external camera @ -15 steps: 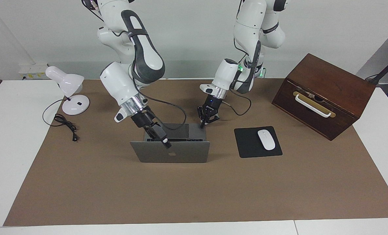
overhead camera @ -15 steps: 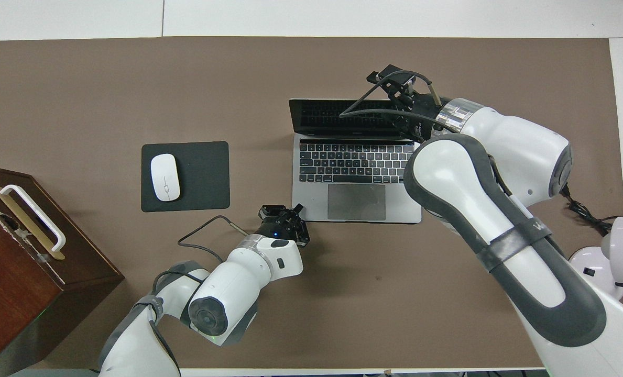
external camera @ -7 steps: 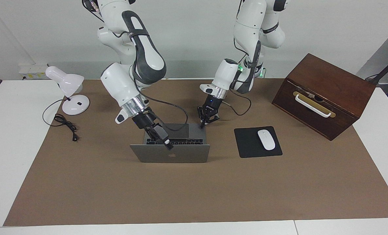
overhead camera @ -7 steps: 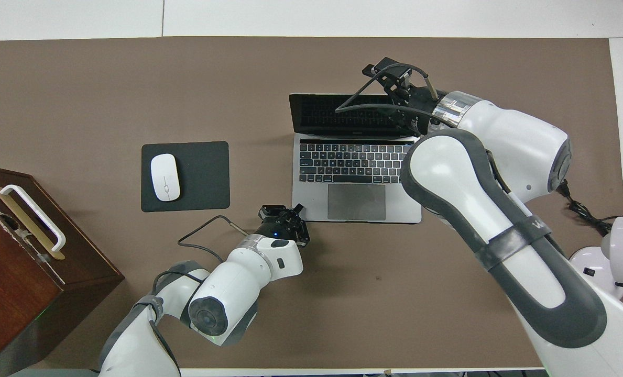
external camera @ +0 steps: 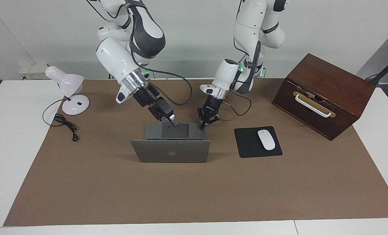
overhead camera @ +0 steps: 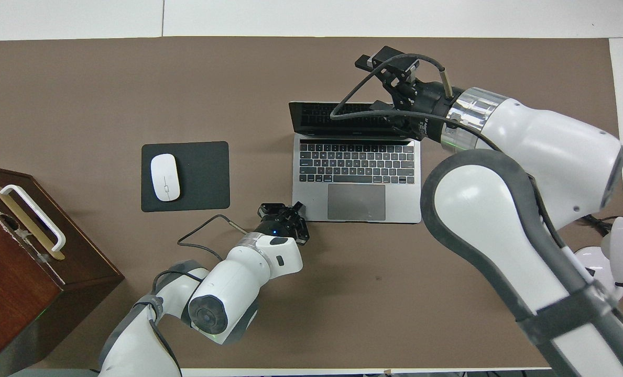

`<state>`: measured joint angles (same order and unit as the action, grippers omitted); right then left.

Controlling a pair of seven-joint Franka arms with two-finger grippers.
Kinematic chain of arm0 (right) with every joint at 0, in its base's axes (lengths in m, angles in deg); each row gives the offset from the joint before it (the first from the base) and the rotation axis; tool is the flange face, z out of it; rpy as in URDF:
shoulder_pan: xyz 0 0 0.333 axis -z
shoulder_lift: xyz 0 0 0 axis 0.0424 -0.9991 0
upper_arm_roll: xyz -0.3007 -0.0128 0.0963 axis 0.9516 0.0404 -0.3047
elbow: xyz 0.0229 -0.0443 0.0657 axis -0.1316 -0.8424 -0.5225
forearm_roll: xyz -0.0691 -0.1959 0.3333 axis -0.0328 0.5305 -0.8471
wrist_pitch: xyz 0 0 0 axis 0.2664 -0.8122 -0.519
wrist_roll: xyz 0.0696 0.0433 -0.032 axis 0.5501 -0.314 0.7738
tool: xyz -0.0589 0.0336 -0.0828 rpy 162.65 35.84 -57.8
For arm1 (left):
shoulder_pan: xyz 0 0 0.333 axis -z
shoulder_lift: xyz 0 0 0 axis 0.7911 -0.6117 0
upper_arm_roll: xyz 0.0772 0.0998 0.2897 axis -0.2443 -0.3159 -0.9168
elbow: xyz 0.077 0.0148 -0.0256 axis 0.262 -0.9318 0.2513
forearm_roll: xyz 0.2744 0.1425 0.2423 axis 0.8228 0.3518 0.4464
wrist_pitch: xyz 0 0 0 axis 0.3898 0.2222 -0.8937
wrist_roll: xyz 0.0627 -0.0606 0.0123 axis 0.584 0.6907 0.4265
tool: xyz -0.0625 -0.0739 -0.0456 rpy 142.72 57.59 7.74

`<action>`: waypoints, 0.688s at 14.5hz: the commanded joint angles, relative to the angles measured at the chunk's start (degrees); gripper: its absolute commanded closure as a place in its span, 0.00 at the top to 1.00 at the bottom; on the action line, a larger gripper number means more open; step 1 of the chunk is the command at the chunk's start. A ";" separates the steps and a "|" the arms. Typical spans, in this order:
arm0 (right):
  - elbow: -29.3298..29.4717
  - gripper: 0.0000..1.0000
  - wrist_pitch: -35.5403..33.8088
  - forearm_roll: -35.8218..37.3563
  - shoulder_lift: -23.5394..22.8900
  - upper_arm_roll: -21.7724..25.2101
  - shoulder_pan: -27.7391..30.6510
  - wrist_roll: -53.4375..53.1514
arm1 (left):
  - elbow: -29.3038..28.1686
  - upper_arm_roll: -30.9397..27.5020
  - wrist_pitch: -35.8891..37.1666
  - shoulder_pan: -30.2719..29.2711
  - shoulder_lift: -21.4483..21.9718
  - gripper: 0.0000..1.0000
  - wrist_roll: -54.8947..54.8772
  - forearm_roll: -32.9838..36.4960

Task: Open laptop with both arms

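Two arms are at the thin silver-grey metal laptop, which sits on the brown mat beside the black mouse pad, toward the right arm's end of the table from it. A second ago the right gripper was low against the lid's upper edge; it has since lifted clear and now hangs just above that edge, apart from the lid. The lid stands raised, so the opening looks essentially done and this withdrawal reads as the closing move. Whether the right gripper's fingers are parted or together cannot be told.

The right arm's forearm slopes down from its shoulder toward the laptop, wrist angled, black cable looping off it. The left gripper has not moved: fingertips closed together on nothing, pressed down at the deck's corner nearest the robots and the mouse pad, pinning the base. Its forearm tilts steeply downward.
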<state>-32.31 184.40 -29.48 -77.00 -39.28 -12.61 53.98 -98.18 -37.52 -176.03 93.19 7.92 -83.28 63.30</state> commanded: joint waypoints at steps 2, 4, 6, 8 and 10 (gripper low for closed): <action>1.65 1.00 -13.96 18.28 3.16 -0.15 6.84 1.83 | 1.91 0.21 -0.58 -0.21 1.11 0.00 2.09 -1.85; 2.19 1.00 -19.78 22.95 3.16 -0.15 10.45 10.15 | 1.91 0.21 -0.05 -0.30 2.17 0.00 2.72 -1.94; 2.37 1.00 -24.09 27.34 3.42 -0.06 13.88 19.12 | 2.00 0.12 2.14 -0.30 3.57 0.00 2.90 -3.16; 2.72 1.00 -28.74 35.32 4.29 -0.06 15.82 22.75 | 2.61 0.03 5.65 -1.26 5.50 0.00 2.98 -3.61; 2.72 1.00 -33.66 43.07 6.40 -0.06 16.53 23.20 | 4.36 0.03 12.04 -2.84 8.05 0.00 2.98 -3.61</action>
<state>-29.77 155.08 7.67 -73.08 -38.67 3.06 75.78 -95.09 -37.73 -170.80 92.27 12.35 -80.30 60.33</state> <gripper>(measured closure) 0.000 0.991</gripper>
